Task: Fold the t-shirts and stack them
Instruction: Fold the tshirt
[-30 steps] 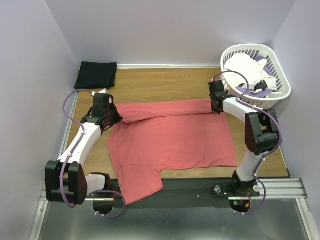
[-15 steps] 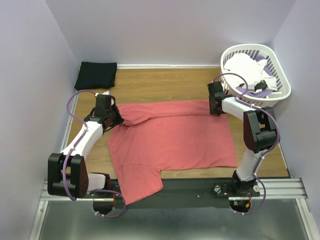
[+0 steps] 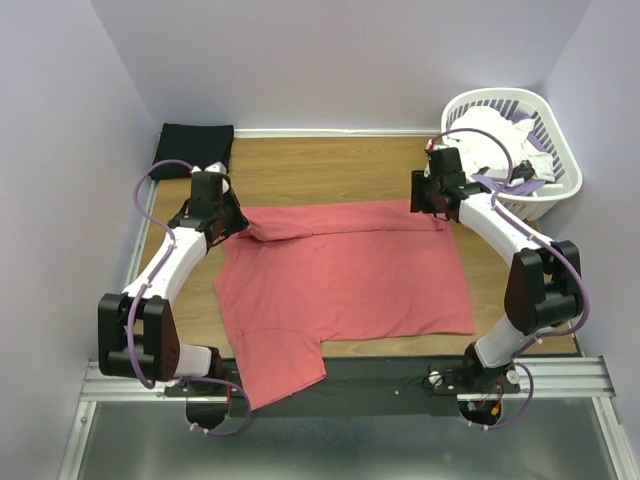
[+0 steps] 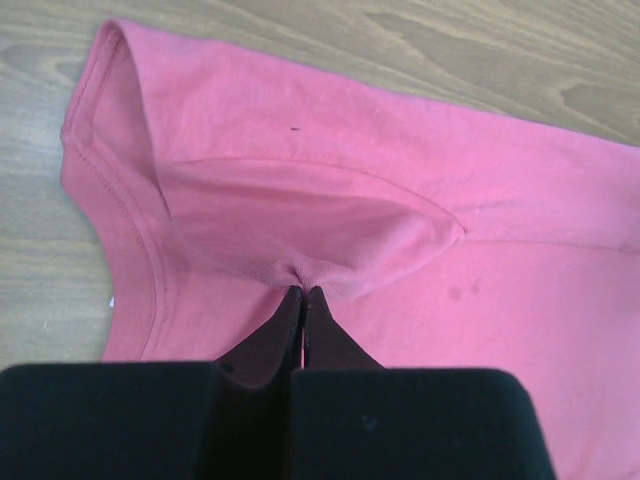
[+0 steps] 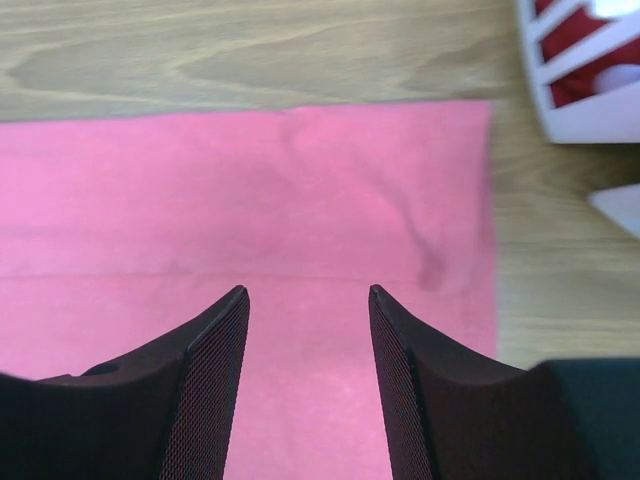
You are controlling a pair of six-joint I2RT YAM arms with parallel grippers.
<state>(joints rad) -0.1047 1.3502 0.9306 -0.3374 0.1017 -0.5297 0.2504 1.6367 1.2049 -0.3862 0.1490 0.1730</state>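
Ideally the left end effector [image 4: 302, 293], clenched on a pinch of the coral-red t-shirt [image 3: 340, 280], should lift only once the released right end effector [image 5: 308, 292] grips its corner.

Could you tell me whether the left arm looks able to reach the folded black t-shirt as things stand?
Probably, but not freely: the black t-shirt lies close beyond the left gripper with nothing between, yet its fingers are shut on the coral-red t-shirt.
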